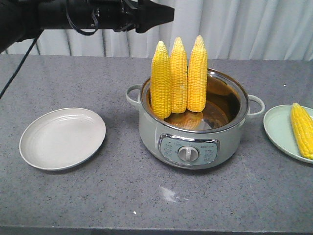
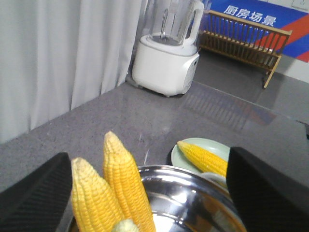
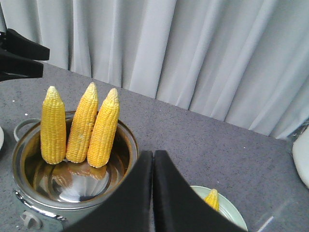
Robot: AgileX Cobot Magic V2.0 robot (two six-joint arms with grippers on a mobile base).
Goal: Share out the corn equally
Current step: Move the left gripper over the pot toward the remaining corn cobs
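Jaws on the left gripper (image 2: 147,159) are spread wide with nothing between them. Just below, three bright yellow corn cobs (image 1: 178,78) stand upright in the round grey-green electric cooking pot (image 1: 195,142), pale tips pointing up at those fingers. Meanwhile the right gripper (image 3: 152,157) is pinched shut on nothing, off to the pot's right. Another yellow cob (image 1: 302,129) lies flat on the pale green plate (image 1: 276,129) at right; the pale grey round plate (image 1: 62,138) at left has none. Left arm's nearer, I'd say, and upright cobs want a sideways pinch.
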